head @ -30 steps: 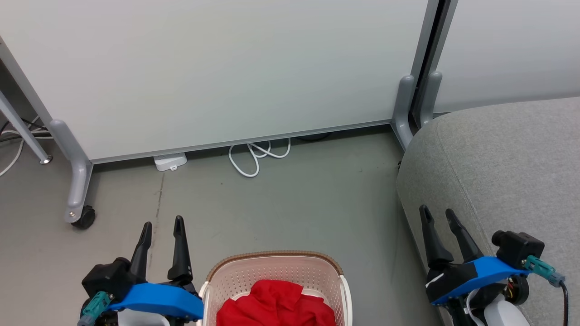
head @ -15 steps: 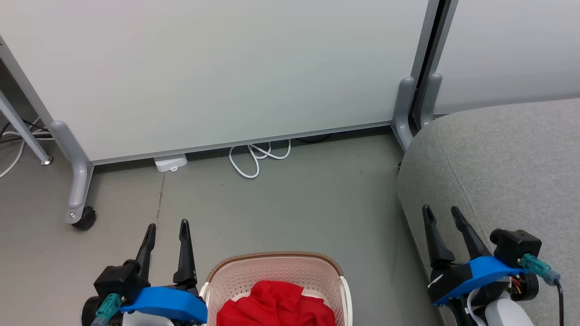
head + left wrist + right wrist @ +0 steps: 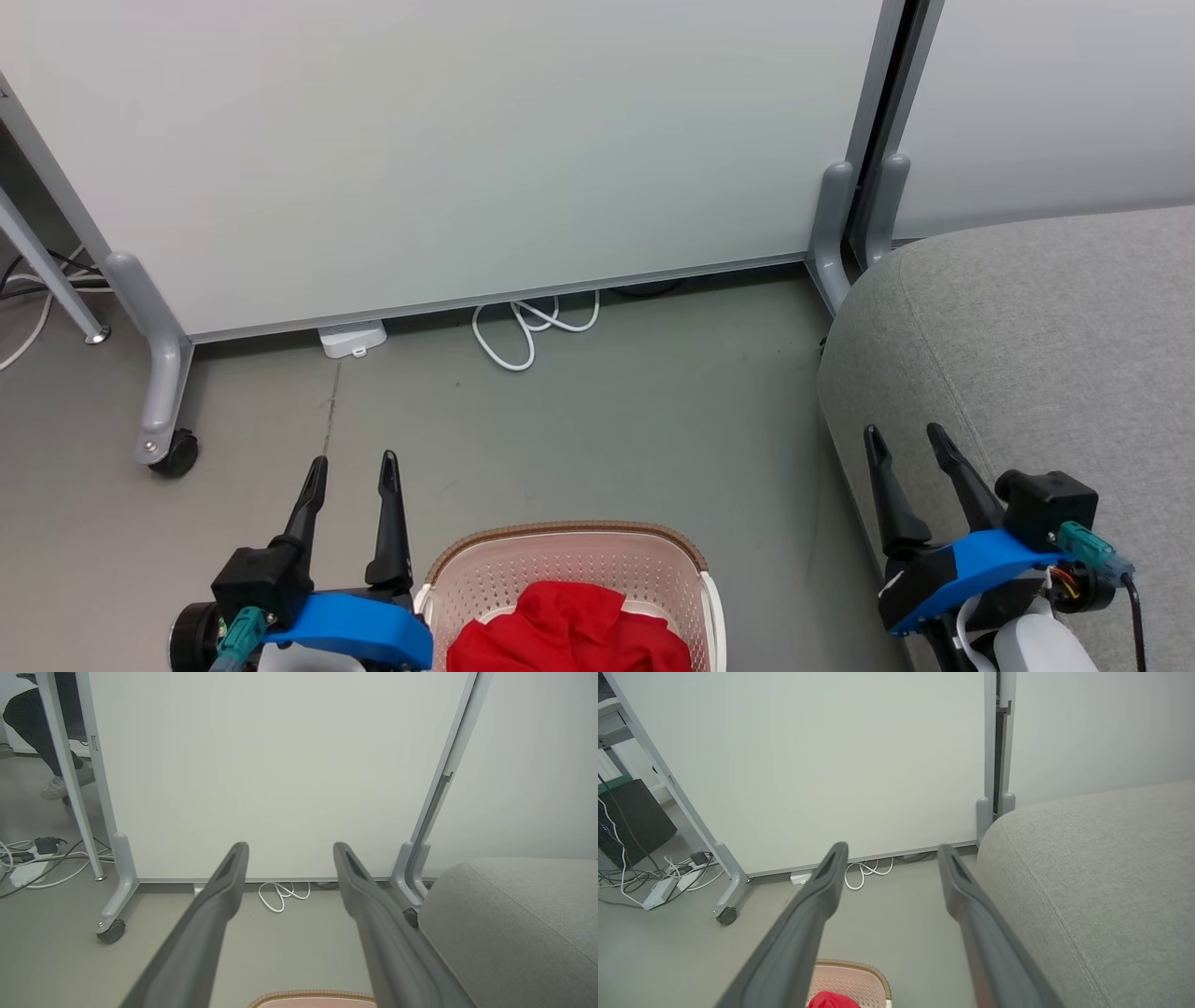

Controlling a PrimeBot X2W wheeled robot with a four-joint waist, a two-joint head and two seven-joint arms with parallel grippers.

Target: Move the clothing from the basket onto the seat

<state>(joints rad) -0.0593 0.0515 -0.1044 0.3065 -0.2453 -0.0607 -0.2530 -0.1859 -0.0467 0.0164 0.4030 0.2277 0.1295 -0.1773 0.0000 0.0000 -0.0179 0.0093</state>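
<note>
The cream basket (image 3: 569, 562) with its brown rim stands on the floor at the bottom middle of the head view, and red clothing (image 3: 568, 635) is heaped inside it. My left gripper (image 3: 353, 464) hangs open just left of the basket, empty. My right gripper (image 3: 904, 435) is open and empty too, over the front edge of the grey seat (image 3: 1046, 355) on the right. A strip of the basket rim (image 3: 313, 995) shows in the left wrist view beside the seat (image 3: 514, 924). In the right wrist view I see the basket (image 3: 852, 980), a bit of red clothing (image 3: 831, 1000) and the seat (image 3: 1101, 882).
A white partition panel (image 3: 448, 149) on grey castor legs (image 3: 163, 411) closes off the back. A coiled white cable (image 3: 527, 327) and a small white box (image 3: 352, 338) lie at its foot. Behind the panel's left end are cables, a power strip (image 3: 658, 891) and a person's shoe (image 3: 58, 786).
Both grippers have stayed at about the same height in the head view and the left one has shifted slightly right. The basket and clothing have not moved.
</note>
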